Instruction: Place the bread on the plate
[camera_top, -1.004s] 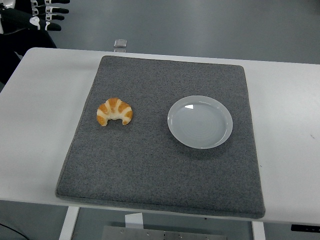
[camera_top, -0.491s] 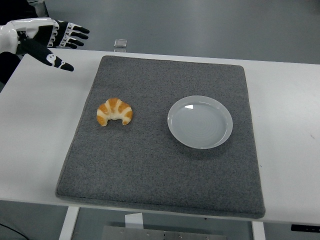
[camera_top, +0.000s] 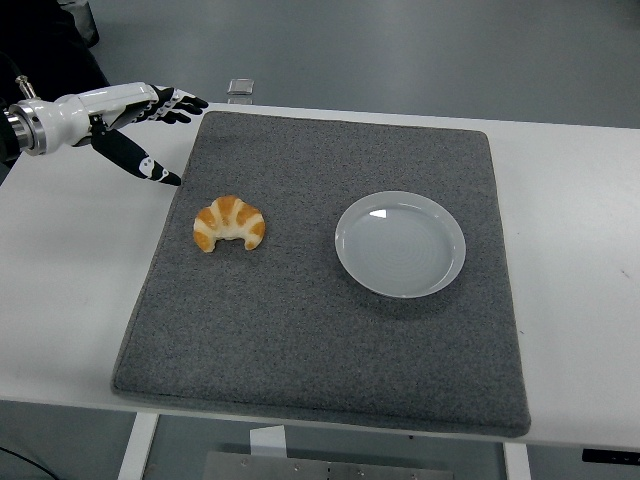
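Observation:
The bread is a golden croissant (camera_top: 229, 223) lying on the left part of a grey mat (camera_top: 320, 330). A pale round plate (camera_top: 400, 244) sits on the mat to its right and holds nothing. My left hand (camera_top: 150, 125) comes in from the left edge above the mat's far left corner, up and to the left of the croissant and apart from it. Its fingers are spread and its thumb points down toward the mat; it holds nothing. My right hand is out of view.
The grey mat covers most of the white table (camera_top: 70, 270). A small clear object (camera_top: 239, 88) sits at the table's far edge, behind the mat.
My left hand has come in from the top left corner, moving right and down toward the croissant. The croissant and the plate have not moved.

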